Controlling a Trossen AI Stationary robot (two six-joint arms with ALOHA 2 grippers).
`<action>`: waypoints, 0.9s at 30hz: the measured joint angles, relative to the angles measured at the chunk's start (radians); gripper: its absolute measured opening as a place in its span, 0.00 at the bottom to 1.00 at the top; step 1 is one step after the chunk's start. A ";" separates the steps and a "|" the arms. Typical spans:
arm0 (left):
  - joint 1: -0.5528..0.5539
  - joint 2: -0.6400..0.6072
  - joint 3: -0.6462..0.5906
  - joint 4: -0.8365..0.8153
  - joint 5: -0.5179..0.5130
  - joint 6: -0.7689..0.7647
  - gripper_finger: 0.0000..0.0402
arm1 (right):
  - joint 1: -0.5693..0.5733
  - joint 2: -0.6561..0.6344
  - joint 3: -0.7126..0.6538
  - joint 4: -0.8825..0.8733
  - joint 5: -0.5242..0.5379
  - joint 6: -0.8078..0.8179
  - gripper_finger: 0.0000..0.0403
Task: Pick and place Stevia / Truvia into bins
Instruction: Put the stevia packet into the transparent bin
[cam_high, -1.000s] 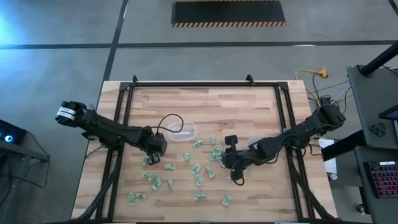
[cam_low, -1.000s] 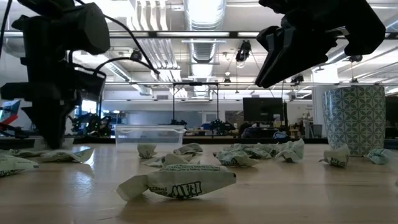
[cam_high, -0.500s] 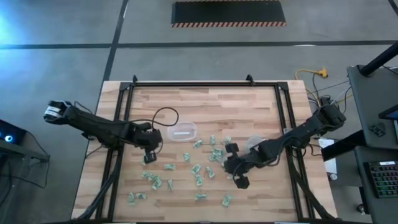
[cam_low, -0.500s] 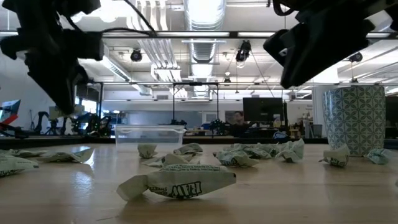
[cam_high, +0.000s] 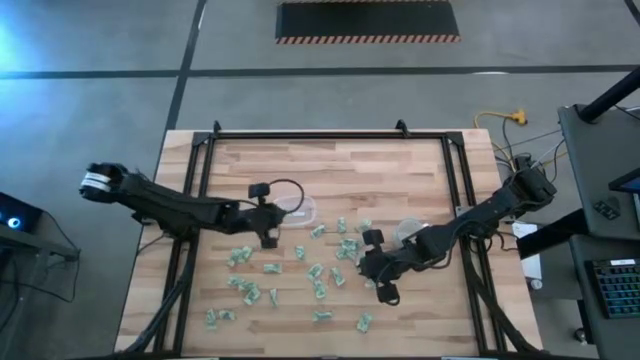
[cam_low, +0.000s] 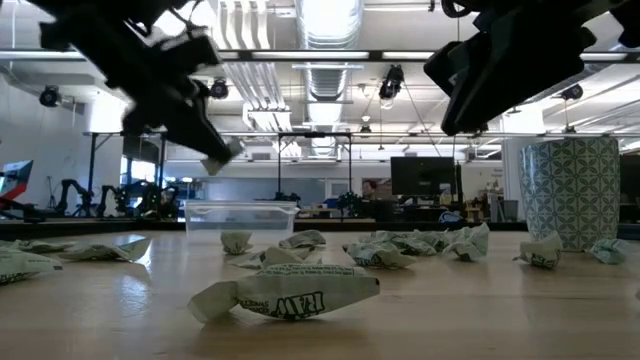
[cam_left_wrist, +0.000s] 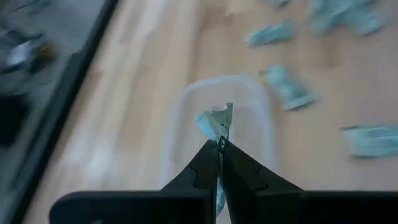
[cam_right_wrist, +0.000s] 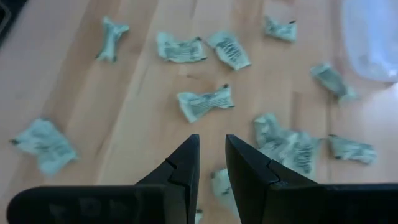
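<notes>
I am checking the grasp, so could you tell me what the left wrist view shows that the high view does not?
Only the left wrist view shows the left gripper shut on a packet above the clear tub. Only the high view shows the right gripper over the scattered packets and the round cup. Both show the tub and the wooden table.

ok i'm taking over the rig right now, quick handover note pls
Left gripper: shut on one sweetener packet, held above the rectangular tub.
Right gripper: open, empty, hovering over the loose packets in the middle of the table.
Round cup: beside the right arm; contents cannot be told.
Done: one packet picked, not yet dropped.
Left: release it into the tub, then clear the many packets scattered on the table.
</notes>
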 joint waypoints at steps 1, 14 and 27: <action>0.013 0.022 0.003 -0.003 -0.031 0.003 0.00 | 0.000 0.000 -0.001 0.005 0.018 -0.007 0.17; 0.072 0.067 0.030 -0.004 -0.016 -0.014 0.19 | -0.129 0.000 -0.075 0.196 0.083 -0.113 0.17; 0.068 -0.053 0.031 -0.013 0.059 -0.079 0.47 | -0.366 0.064 -0.106 0.252 0.012 0.115 0.17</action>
